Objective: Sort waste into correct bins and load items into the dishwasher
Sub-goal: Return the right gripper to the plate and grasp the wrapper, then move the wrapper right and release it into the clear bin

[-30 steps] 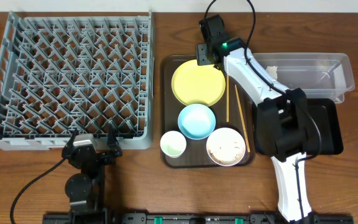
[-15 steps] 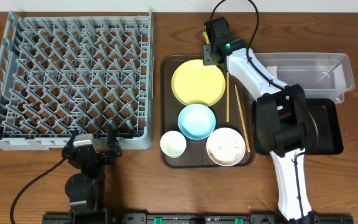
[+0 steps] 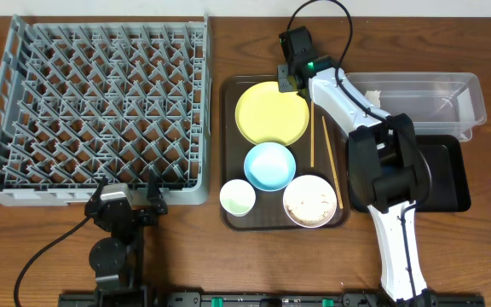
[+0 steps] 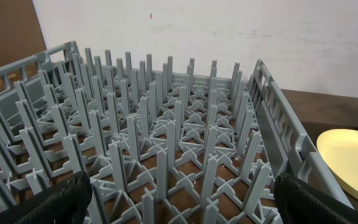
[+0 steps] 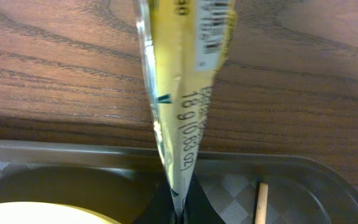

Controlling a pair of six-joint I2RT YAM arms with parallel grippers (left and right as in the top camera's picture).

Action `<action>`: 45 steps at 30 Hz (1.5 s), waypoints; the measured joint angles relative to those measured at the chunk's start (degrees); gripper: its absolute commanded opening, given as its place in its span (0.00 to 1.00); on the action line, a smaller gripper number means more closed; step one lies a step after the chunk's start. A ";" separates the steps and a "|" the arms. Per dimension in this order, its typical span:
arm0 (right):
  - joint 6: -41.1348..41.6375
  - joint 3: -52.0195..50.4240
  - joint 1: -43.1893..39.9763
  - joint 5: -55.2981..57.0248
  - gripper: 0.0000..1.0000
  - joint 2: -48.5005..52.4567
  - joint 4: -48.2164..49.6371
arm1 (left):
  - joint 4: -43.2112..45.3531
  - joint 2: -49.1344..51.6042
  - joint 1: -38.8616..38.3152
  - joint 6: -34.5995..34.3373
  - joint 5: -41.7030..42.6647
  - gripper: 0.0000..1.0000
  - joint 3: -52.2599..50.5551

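The desk (image 3: 237, 34) is brown wood. The grey dish rack (image 3: 96, 107), the biggest thing on it, fills the left half up to the far edge, and its peg grid holds nothing. The dark brown serving tray (image 3: 226, 170) lies at the middle of the desk, just beside the rack. Toward the right edge, the clear container (image 3: 424, 94) lies at the far side. The black tray (image 3: 450, 170) lies on its near side, partly covered by the right arm.

On the serving tray, the yellow plate (image 3: 271, 113) takes the far left part. The light blue bowl (image 3: 269, 165) sits just in front of it. The white bowl (image 3: 306, 201), flecked inside with scraps, is in the near right corner and the small white cup (image 3: 237, 198) in the near left. The two chopsticks (image 3: 314, 136) lie along the tray's right side, pointing toward the far edge.

The right gripper (image 3: 286, 78) is at the serving tray's far rim by the plate. It is clamped on the green-and-yellow wrapper (image 5: 182, 93), which stands up from the pinch above the rim. The left gripper (image 3: 129, 194) sits at the rack's near edge with its fingers (image 4: 61, 202) spread wide, holding nothing.
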 measured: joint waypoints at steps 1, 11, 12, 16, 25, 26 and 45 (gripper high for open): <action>0.00 0.00 0.00 0.00 0.01 0.00 0.00 | -0.02 0.00 0.00 0.00 0.02 0.94 0.00; 0.11 -0.17 -0.20 -0.24 0.01 -3.39 -4.44 | -0.02 0.00 0.00 0.00 0.00 0.94 0.00; 0.57 -0.24 -0.39 -0.20 0.01 -5.66 -6.40 | -0.02 0.00 0.00 0.00 0.00 0.94 0.00; 4.63 -0.35 -2.51 0.02 0.02 -17.64 -14.14 | -0.02 0.00 0.00 0.02 0.00 0.94 0.00; 32.89 1.22 -14.58 5.53 0.02 -32.72 -32.28 | -0.04 0.00 0.00 0.00 0.02 0.94 0.02; 34.93 0.87 -15.19 5.88 0.02 -32.24 -32.65 | -0.04 0.00 0.00 0.00 0.02 0.94 0.02; 64.17 -17.44 -19.41 4.42 0.99 -27.93 -24.74 | -0.04 0.00 0.00 0.00 0.00 0.94 0.02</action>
